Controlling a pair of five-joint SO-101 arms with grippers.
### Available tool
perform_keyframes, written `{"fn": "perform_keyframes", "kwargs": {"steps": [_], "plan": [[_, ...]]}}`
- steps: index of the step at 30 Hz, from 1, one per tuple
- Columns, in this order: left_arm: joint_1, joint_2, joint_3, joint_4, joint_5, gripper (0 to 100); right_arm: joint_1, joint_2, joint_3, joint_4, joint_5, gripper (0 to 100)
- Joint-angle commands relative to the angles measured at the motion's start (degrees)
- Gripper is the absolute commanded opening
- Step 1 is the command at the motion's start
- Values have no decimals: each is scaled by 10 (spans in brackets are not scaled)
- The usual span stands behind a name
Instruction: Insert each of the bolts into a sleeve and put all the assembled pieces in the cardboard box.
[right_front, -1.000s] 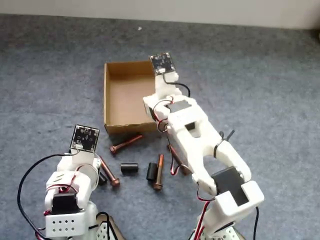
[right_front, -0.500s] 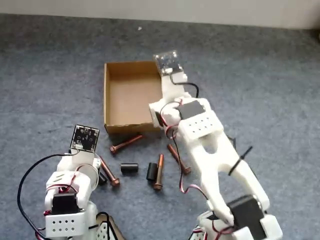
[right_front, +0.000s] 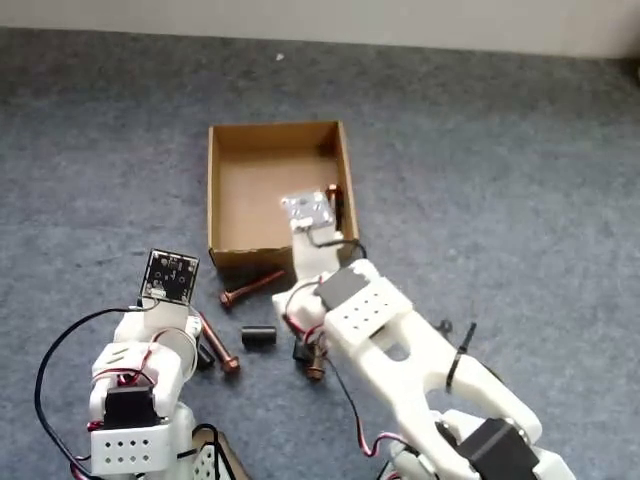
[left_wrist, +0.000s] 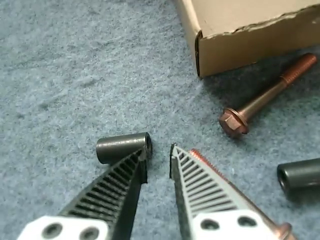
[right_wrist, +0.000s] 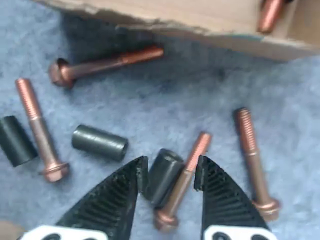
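Copper bolts (right_wrist: 105, 62) are mostly loose on the grey tabletop (right_front: 500, 150) among dark sleeves (right_wrist: 100, 142). Just one piece (right_front: 334, 200) looks to be in the cardboard box (right_front: 212, 190), so early days I reckon. Right claw (right_wrist: 171, 164) hangs spread open over a sleeve (right_wrist: 162, 175) and the bolt (right_wrist: 192, 155) right beside it. Left claw (left_wrist: 159, 150) sits low and open by another sleeve (left_wrist: 120, 148), gripping nothing.

I see the cardboard box (right_front: 213, 190) farthest back, with one bolt (right_front: 334, 200) in it by its right wall. A second bolt (right_front: 252, 287) lies just before its front wall. Nearer me sits a sleeve (right_front: 259, 337), with a third bolt (right_front: 218, 347) to its left and a second sleeve (right_wrist: 162, 174) touching a fourth bolt (right_wrist: 192, 160) to its right.
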Motion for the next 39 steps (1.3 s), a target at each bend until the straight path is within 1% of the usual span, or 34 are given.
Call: {"fn": "perform_keyframes", "kwargs": {"steps": [1,4,10,12,16,23,34,36,39], "plan": [[-6,-3,6,-10,-4,108,-46,-19,3,2,-39,149],[-6,-3,6,-10,-4,108,-58,-19,12,3,-53,149],[-6,-3,6,-10,-4,107,-56,-19,38,-1,-54,149],[-6,-3,6,-10,-4,107,-56,-18,54,-27,-55,149],[-6,-3,6,-10,-4,107,-58,-18,108,-116,-55,149],[-6,-3,6,-10,-4,106,-57,-16,132,-131,-55,149],[-6,-3,6,-9,-4,105,-56,120,95,-151,-55,147],[-6,-3,6,-9,-4,105,-56,129,87,-151,-54,118],[-6,-3,6,-10,-4,105,-55,131,76,-150,-49,23]]}}
